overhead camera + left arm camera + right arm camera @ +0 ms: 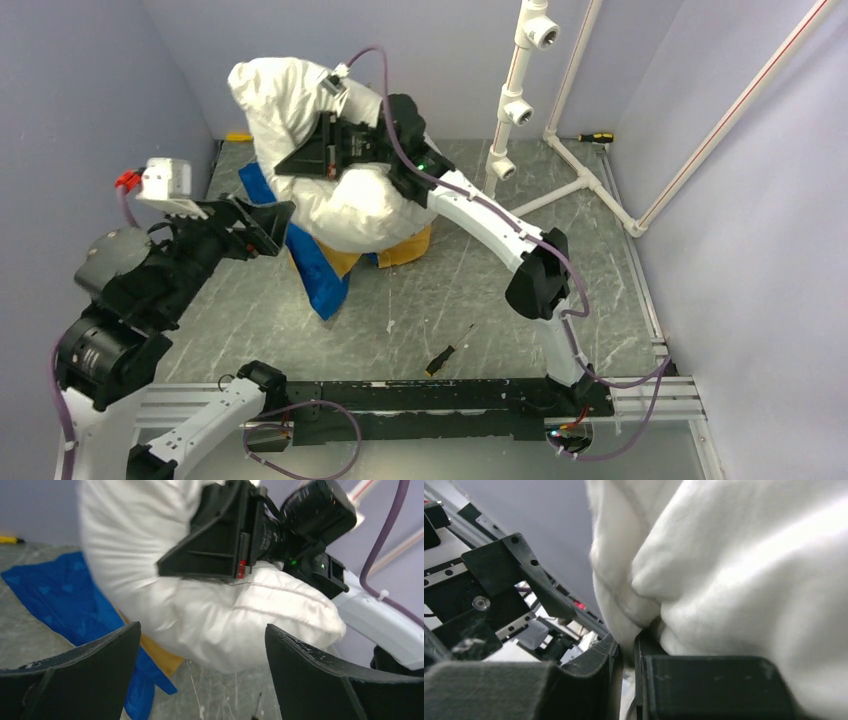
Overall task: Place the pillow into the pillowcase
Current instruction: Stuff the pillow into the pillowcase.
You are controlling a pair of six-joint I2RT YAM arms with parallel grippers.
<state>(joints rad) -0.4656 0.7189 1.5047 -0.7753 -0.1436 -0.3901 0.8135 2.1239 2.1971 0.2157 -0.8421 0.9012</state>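
Observation:
The plump white pillow (330,195) hangs bent over above the table, its lower end in the air above the pillowcase (318,272), a blue and orange-yellow cloth crumpled beneath it. My right gripper (300,160) is shut on a fold of the pillow (749,580) high on its side; in the right wrist view the jaws pinch white fabric at the right gripper (626,647). My left gripper (280,230) stands wide open just left of the pillow, touching nothing. From the left wrist, the left gripper (202,640) frames the pillow (210,615) and the blue pillowcase (60,595).
A white pipe frame (520,90) stands at the back right. Yellow-handled screwdrivers lie at the back wall (237,136) and back right (597,137). A small dark tool (445,355) lies near the front rail (420,398). Grey walls close both sides.

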